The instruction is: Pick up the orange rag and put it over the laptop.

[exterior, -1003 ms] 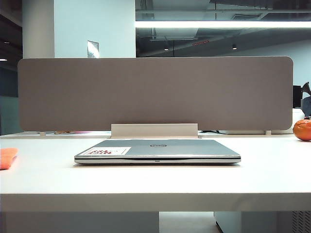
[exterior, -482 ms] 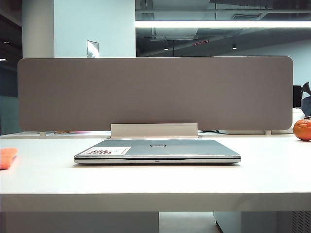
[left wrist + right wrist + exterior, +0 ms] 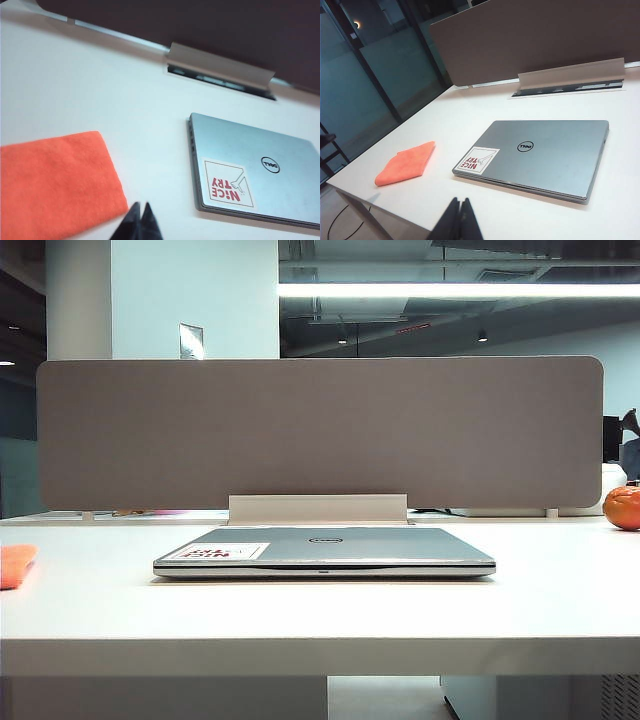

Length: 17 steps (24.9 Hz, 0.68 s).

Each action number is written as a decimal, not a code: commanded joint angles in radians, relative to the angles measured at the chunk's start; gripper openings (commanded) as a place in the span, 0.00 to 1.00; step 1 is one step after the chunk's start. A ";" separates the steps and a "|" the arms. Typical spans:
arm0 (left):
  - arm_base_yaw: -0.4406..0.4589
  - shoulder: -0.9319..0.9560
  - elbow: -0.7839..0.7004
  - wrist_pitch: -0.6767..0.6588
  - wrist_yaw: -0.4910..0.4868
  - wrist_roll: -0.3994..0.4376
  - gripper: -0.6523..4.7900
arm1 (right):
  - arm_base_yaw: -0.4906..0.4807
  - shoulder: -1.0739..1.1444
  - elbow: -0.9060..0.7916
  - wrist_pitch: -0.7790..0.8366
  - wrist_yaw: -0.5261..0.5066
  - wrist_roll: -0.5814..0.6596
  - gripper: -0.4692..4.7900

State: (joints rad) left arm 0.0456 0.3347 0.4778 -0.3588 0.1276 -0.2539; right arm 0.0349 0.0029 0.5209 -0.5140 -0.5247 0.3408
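Laptop lying closed at table centre; Dell logo and "NICE TRY" sticker being shown on lid. Orange rag lying far left, untouched. Left gripper and right gripper being kept clenched, empty, above table.

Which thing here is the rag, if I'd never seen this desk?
On the white table, find the closed silver laptop in the middle. The orange rag lies flat beside its stickered corner, near the table's edge; it's soft cloth, unlike the round orange ball opposite.
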 commanded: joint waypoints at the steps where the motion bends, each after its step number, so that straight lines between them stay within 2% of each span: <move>1: 0.000 0.132 0.113 -0.015 -0.012 0.075 0.11 | 0.001 -0.003 0.005 0.015 -0.002 -0.001 0.08; 3: 0.000 0.229 0.194 -0.037 -0.013 0.126 0.11 | 0.001 -0.003 0.005 0.015 -0.002 -0.001 0.08; 7: 0.000 0.360 0.298 -0.056 -0.019 0.175 0.11 | 0.001 -0.003 0.005 0.015 -0.002 -0.001 0.08; 10: 0.000 0.450 0.360 -0.064 -0.019 0.186 0.11 | 0.001 -0.003 0.005 0.015 -0.002 -0.001 0.08; 11: 0.000 0.491 0.389 -0.075 -0.026 0.222 0.11 | 0.001 -0.003 0.005 0.015 -0.002 0.000 0.08; 15: 0.000 0.601 0.433 -0.076 -0.112 0.282 0.11 | 0.001 -0.003 0.005 0.015 -0.002 0.000 0.08; 17: 0.000 0.646 0.434 -0.045 -0.135 0.282 0.11 | 0.001 -0.003 0.005 0.015 -0.002 0.000 0.08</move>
State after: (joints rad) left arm 0.0456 0.9661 0.9043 -0.4366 0.0071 0.0196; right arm 0.0349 0.0029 0.5213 -0.5140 -0.5243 0.3408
